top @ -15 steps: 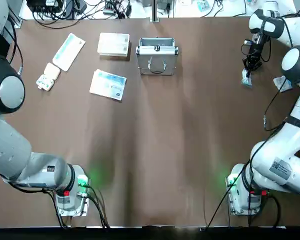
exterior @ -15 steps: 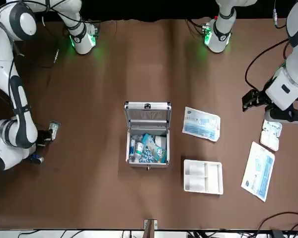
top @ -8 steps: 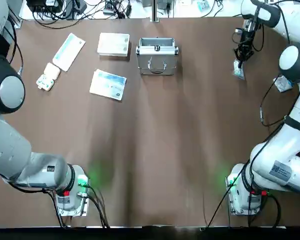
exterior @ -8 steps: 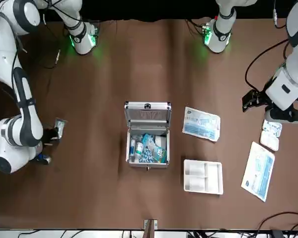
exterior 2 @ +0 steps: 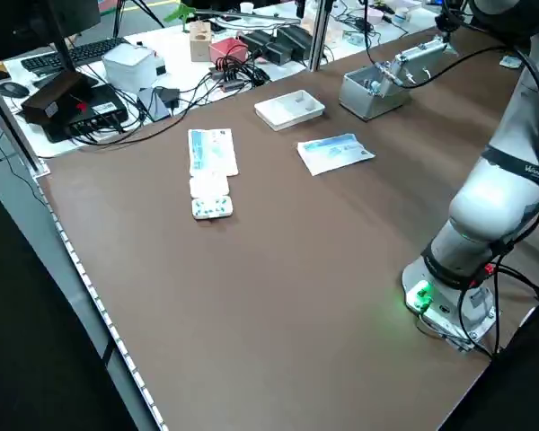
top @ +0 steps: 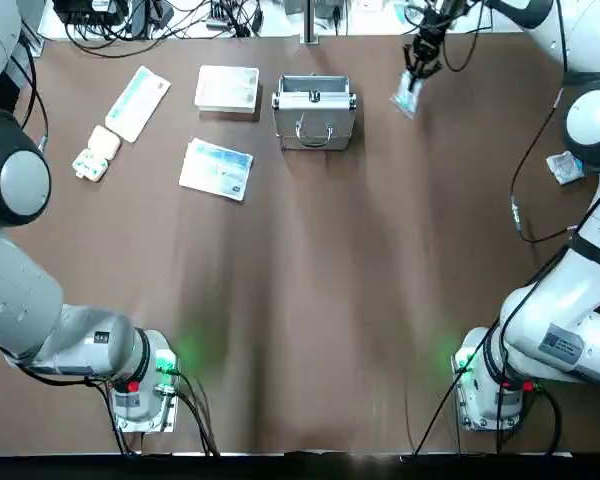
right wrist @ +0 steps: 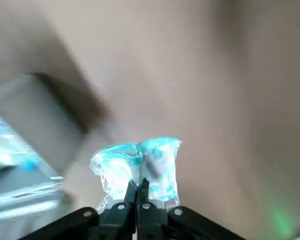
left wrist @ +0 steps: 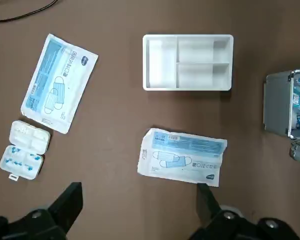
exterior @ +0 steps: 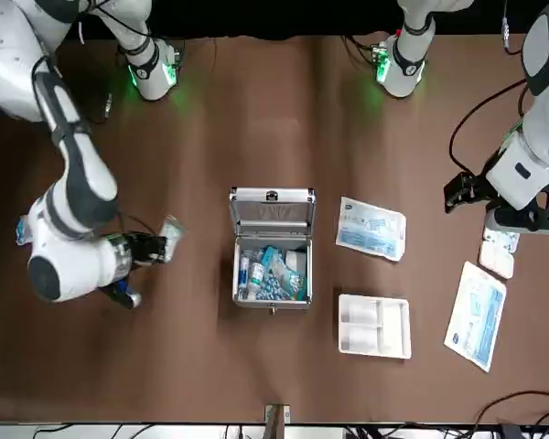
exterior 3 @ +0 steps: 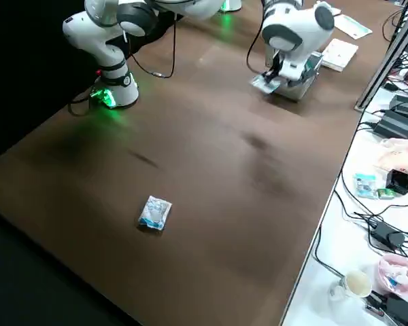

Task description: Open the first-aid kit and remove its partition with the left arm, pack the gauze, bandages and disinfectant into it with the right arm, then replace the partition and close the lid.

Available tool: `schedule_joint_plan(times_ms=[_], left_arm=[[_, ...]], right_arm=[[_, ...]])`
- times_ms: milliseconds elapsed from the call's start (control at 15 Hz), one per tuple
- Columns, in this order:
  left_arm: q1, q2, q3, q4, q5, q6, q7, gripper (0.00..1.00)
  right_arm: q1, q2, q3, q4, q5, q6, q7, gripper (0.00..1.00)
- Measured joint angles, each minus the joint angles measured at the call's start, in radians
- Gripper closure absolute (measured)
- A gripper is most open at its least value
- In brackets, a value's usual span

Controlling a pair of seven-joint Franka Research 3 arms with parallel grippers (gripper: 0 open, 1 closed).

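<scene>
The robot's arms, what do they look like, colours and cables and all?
Both arms have rounded white segments with dark grey joint covers. Black cables run along them, and green lights glow at the bases. The left gripper and right gripper are black, with metal screws at the jaws.

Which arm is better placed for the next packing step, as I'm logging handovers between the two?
Probably the right: its gripper grips a clear-and-teal packet beside the open first-aid kit, while the left gripper hovers empty near mask packets.

partition (exterior: 374,326) white; tabletop (exterior: 210,366) plain brown; first-aid kit (exterior: 273,248) silver.
</scene>
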Motion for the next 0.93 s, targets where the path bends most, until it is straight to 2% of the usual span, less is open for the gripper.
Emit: schedule_joint_plan(times_ms=[133, 200, 267, 533, 667, 933], left_arm=[[0.0, 0.0, 0.0, 0.0, 0.0, 0.001, 0.0, 0.0], [0.0, 0.0, 0.0, -0.001, 0.0, 0.002, 0.0, 0.0], [0.0, 0.0, 0.0, -0.002, 0.0, 0.002, 0.0, 0.0], [0.0, 0.0, 0.0, -0.01, 0.0, 0.011, 0.0, 0.0], [0.0, 0.0, 0.0, -0.014, 0.0, 0.013, 0.0, 0.0], [0.0, 0.0, 0.0, -0.016, 0.0, 0.014, 0.001, 0.0]], right_arm=[[0.045, -0.003, 0.03, 0.003, 0.0, 0.116, 0.073, 0.98], [0.098, 0.0, 0.03, 0.002, 0.0, 0.266, 0.162, 0.98], [0.118, 0.004, 0.029, 0.002, 0.0, 0.341, 0.216, 0.98], [0.195, 0.034, 0.02, 0.0, 0.001, 0.517, 0.49, 0.98], [0.257, 0.057, -0.012, -0.002, 0.001, 0.612, 0.643, 0.98], [0.422, 0.095, -0.148, -0.006, 0.002, 0.82, 0.953, 0.98]])
